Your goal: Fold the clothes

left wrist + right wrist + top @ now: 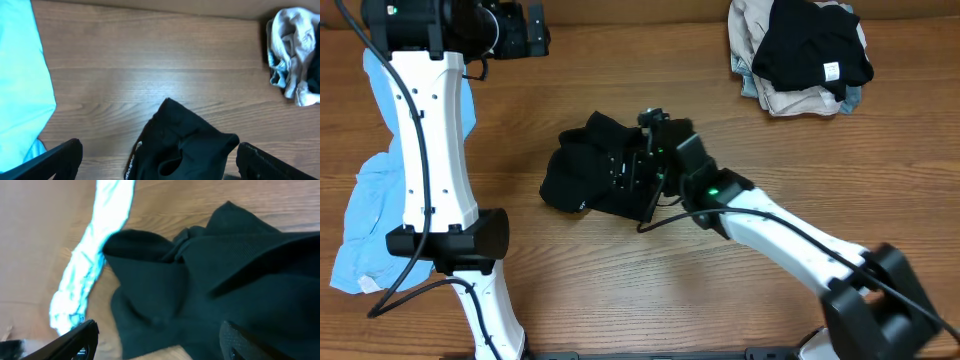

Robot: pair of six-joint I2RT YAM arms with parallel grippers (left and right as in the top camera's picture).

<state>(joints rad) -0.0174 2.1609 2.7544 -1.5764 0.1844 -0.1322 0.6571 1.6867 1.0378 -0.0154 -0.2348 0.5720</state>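
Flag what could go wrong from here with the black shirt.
1. The black shirt is a crumpled heap. The open right gripper over it may pinch several layers and lift a wad, not an edge.
2. The left gripper is open and away from the shirt, so a one-handed pull may just drag the heap.
3. The blue tee lies beside the left arm; a sweep could snag it.

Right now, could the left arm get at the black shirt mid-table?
Probably yes: the left gripper is open, and only bare table separates it from the black shirt; the right gripper occupies its other side.
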